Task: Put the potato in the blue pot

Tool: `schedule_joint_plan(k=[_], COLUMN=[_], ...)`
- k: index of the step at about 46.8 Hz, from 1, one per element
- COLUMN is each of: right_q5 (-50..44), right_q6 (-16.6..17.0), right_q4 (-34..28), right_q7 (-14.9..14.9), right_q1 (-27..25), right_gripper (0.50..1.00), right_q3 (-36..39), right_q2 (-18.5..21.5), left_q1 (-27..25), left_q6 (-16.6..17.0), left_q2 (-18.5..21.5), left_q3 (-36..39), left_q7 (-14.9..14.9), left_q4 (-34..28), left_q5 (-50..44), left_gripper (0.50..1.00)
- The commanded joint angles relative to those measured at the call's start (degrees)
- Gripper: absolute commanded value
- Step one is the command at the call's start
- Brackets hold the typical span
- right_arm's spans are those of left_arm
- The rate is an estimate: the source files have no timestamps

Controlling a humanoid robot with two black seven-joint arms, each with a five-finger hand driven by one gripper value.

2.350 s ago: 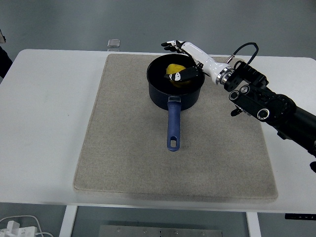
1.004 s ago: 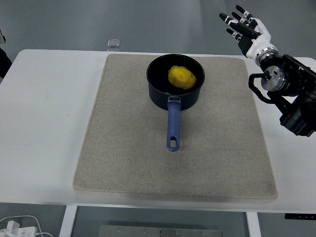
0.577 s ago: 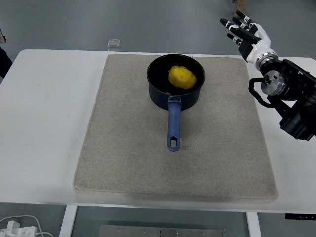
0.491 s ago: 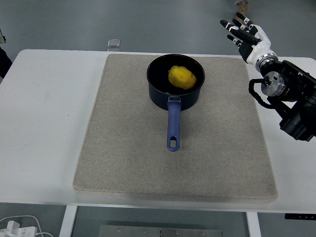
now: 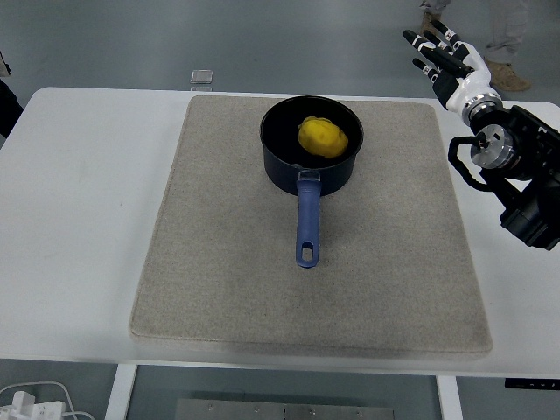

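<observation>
I see the potato (image 5: 322, 137) lying inside the blue pot (image 5: 308, 154) on the mat (image 5: 219, 262). My right hand (image 5: 448, 61), far right, is spread and empty; I'd retract it high, clear of the pot handle (image 5: 306, 226).

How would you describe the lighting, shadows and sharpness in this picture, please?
Head view: even, soft lighting with no glare; the potato is bright inside the dark blue pot; only a faint shadow runs beside the handle; the mat and right hand look sharp.
</observation>
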Motion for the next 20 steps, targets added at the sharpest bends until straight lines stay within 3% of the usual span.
schedule_joint_plan(k=[1, 20], right_q5=[-0.01, 0.08], right_q6=[0.0, 2.11], right_q4=[-1.38, -4.64], right_q7=[0.01, 0.01], right_q1=[-0.01, -0.18], right_gripper=[0.919, 0.919], right_q3=[0.01, 0.01], right_q2=[-0.03, -2.84], left_q1=[0.01, 0.01], left_q6=[0.0, 0.0], left_q2=[0.0, 0.0], left_q3=[0.0, 0.09], left_q7=[0.01, 0.01], left_q4=[0.01, -0.34], left_q5=[0.03, 0.03], left_gripper=[0.999, 0.999])
